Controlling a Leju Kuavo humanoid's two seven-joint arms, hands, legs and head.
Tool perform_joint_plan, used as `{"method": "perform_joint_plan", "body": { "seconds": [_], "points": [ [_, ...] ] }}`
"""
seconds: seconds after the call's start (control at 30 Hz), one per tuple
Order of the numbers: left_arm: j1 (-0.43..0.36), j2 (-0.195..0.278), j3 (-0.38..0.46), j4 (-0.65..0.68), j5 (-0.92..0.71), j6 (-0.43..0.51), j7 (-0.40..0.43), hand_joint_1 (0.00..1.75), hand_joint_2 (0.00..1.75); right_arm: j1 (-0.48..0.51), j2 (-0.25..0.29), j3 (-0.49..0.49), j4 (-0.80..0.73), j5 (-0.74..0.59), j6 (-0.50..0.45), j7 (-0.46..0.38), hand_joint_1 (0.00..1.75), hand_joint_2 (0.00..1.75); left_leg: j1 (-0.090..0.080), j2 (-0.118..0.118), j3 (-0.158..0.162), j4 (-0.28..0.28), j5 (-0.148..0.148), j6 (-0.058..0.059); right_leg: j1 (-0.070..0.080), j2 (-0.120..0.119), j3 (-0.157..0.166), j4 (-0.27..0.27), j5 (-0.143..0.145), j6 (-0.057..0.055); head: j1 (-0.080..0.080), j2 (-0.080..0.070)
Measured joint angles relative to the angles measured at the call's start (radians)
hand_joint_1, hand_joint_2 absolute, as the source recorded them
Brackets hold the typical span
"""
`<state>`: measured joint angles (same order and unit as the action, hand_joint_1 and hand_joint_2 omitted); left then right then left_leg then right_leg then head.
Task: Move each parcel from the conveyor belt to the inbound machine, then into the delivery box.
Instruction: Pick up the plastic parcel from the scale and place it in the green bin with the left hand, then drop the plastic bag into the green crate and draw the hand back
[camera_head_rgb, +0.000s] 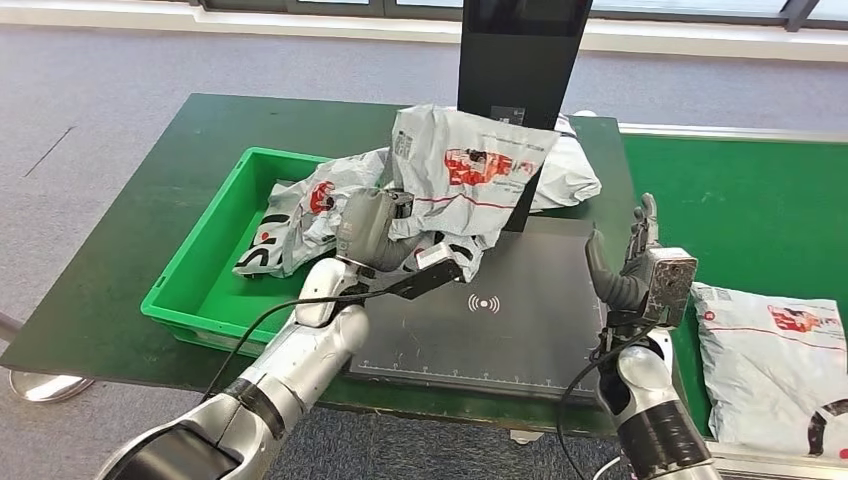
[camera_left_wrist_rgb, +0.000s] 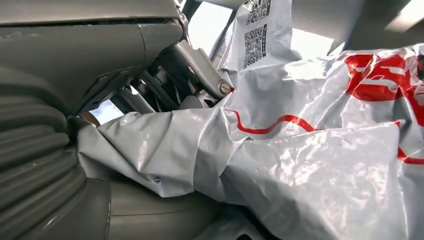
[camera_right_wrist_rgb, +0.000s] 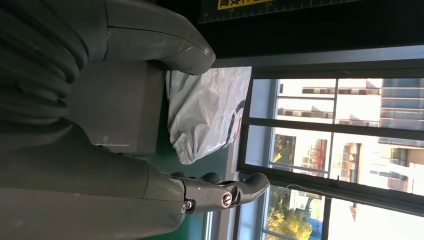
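My left hand (camera_head_rgb: 375, 228) grips a grey plastic parcel (camera_head_rgb: 462, 175) with red print, lifted above the left part of the black inbound machine plate (camera_head_rgb: 500, 310). The left wrist view looks close along my left hand (camera_left_wrist_rgb: 165, 80) at that crumpled parcel (camera_left_wrist_rgb: 310, 150) and its QR labels. Another parcel (camera_head_rgb: 300, 215) lies in the green delivery box (camera_head_rgb: 190, 275). My right hand (camera_head_rgb: 632, 262) stands upright and open at the plate's right edge, holding nothing; the right wrist view has its fingers (camera_right_wrist_rgb: 220, 192) spread. A further parcel (camera_head_rgb: 775, 365) lies on the green conveyor belt (camera_head_rgb: 740, 220).
The machine's black upright screen post (camera_head_rgb: 520, 60) rises behind the plate, with a parcel (camera_head_rgb: 565, 170) lying beside its base. The table (camera_head_rgb: 110, 230) is dark green with grey carpet around it. Windows and buildings show in the right wrist view.
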<state>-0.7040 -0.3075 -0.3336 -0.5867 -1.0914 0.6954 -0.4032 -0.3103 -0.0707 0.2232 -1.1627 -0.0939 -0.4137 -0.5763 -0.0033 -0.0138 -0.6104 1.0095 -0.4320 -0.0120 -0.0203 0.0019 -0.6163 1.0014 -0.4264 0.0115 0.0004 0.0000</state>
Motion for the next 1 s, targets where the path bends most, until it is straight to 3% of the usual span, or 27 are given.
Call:
{"method": "perform_joint_plan", "body": {
  "seconds": [0.2,0.3,0.43,0.57,0.6,0.7,0.73,0.83,1.0],
  "points": [
    [0.007,-0.020,0.315,-0.219,-0.206,0.000,-0.205,1.75,1.75,0.036,-0.006,0.000,0.000,0.006,-0.005,-0.006,0.00,1.75,0.000,0.002,0.000,0.000,-0.001,0.000,0.000,0.002,-0.001,0.000,0.000,0.000,0.000,0.000],
    [0.018,-0.018,0.434,-0.304,-0.285,0.000,-0.188,1.75,1.75,0.058,-0.012,-0.004,-0.005,0.013,-0.012,-0.004,0.00,1.75,0.000,0.002,0.000,0.000,0.000,0.000,0.001,0.002,-0.001,0.000,0.000,0.000,0.000,0.000],
    [0.028,0.022,0.475,-0.344,-0.383,0.000,0.053,1.75,1.75,0.089,-0.031,-0.013,-0.031,0.013,-0.019,0.011,0.00,1.75,0.001,0.002,0.000,0.000,0.000,0.000,0.001,0.002,-0.001,0.000,0.000,0.000,0.000,0.000],
    [0.016,0.120,0.395,-0.263,-0.453,-0.001,0.464,1.75,1.75,0.123,-0.052,-0.025,-0.064,0.014,-0.011,0.033,0.00,1.75,0.001,0.002,0.001,0.000,0.000,0.000,0.001,0.002,-0.001,0.000,0.000,0.000,0.000,0.000],
    [0.011,0.144,0.364,-0.228,-0.455,-0.001,0.540,1.59,1.75,0.128,-0.054,-0.028,-0.068,0.016,-0.009,0.037,0.00,1.75,0.001,0.002,0.001,0.000,0.000,0.000,0.001,0.002,-0.001,0.000,0.000,0.000,0.000,0.000],
    [-0.008,0.198,0.291,-0.114,-0.455,-0.004,0.664,0.28,1.75,0.135,-0.056,-0.032,-0.074,0.021,-0.005,0.044,0.00,1.75,0.001,0.002,0.001,0.000,0.000,-0.001,0.001,0.002,-0.001,0.000,0.000,0.000,0.000,0.000],
    [-0.018,0.211,0.276,-0.072,-0.453,-0.010,0.683,0.00,1.75,0.136,-0.056,-0.032,-0.075,0.024,-0.004,0.047,0.00,1.75,0.001,0.002,0.001,0.000,0.000,-0.001,0.001,0.002,-0.001,0.000,0.000,0.000,0.000,0.000],
    [-0.044,0.237,0.261,0.043,-0.422,-0.071,0.685,0.00,1.75,0.140,-0.056,-0.032,-0.082,0.035,0.001,0.058,0.00,1.75,0.001,0.003,0.001,0.000,0.000,-0.001,0.000,0.003,-0.001,0.000,0.000,0.000,0.000,0.000],
    [-0.054,0.260,0.261,0.153,-0.344,-0.162,0.617,0.00,1.75,0.146,-0.056,-0.034,-0.093,0.048,0.016,0.086,0.00,1.75,0.001,0.003,0.001,0.000,0.000,-0.001,0.001,0.003,-0.001,0.000,0.000,0.000,0.000,0.000]
  ]
}}
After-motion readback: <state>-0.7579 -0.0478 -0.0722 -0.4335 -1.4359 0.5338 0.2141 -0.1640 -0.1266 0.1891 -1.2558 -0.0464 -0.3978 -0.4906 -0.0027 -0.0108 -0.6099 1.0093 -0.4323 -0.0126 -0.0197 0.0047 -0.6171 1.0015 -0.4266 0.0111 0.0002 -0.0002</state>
